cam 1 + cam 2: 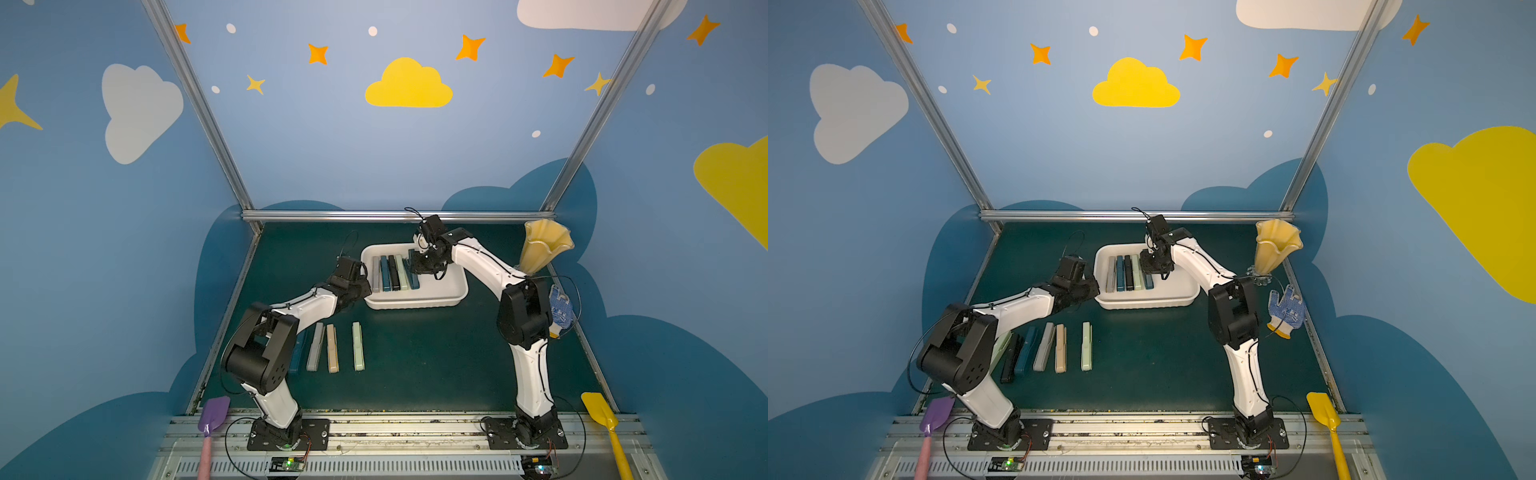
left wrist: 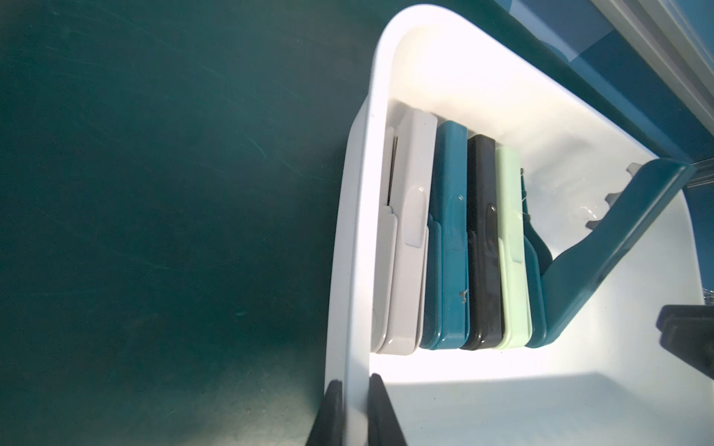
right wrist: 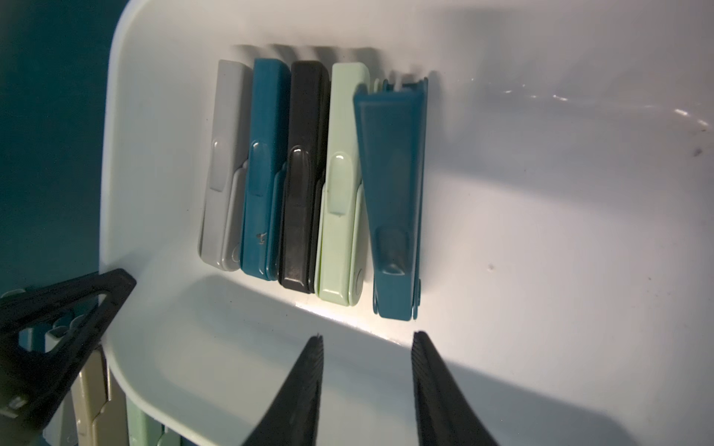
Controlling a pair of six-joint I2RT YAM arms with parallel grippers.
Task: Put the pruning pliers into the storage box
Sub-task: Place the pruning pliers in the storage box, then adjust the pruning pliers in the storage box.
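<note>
The white storage box stands at the back middle of the green mat. In the box lie grey, teal, black and pale green pruning pliers side by side. A second teal pair rests askew against the pale green one. My left gripper is shut on the box's left rim. My right gripper hangs open over the box, just off the teal pair's end, holding nothing. Several more pliers lie in a row on the mat in front, partly hidden by my left arm.
A yellow fluted vase stands at the back right, with a blue-dotted glove on the mat in front of it. A purple shovel lies at the front left and a yellow shovel at the front right.
</note>
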